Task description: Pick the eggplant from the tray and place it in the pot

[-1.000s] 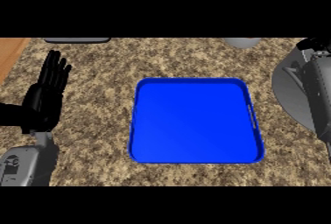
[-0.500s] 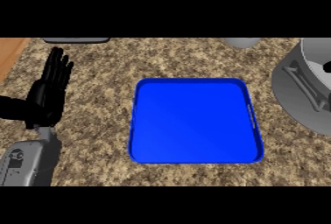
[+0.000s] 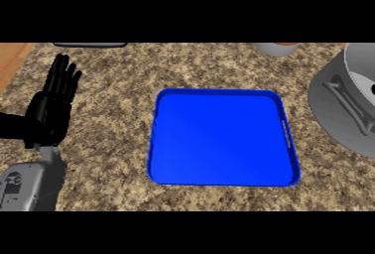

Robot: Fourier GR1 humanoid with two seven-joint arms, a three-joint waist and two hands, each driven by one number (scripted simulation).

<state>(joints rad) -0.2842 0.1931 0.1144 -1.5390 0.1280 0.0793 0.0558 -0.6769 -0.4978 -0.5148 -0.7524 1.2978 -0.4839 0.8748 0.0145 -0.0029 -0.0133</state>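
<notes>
The blue tray (image 3: 219,178) lies in the middle of the counter, and nothing shows on its flat bottom. No eggplant is visible anywhere on the counter. The grey pot (image 3: 341,124) stands at the right edge, partly cut off, with a handle on its near side. Its inside is mostly out of view. My left hand (image 3: 51,106) is at the far left, well away from the tray, open with its fingers straight and pointing up, holding nothing. My right hand does not show.
A grey object (image 3: 92,44) sits at the top left edge and a grey round vessel (image 3: 277,48) at the top right of centre. A wooden strip (image 3: 13,62) borders the speckled counter at the upper left.
The grey forearm and black hand that hung over the pot at the right edge have left the view, uncovering the pot. The left hand has barely shifted.
</notes>
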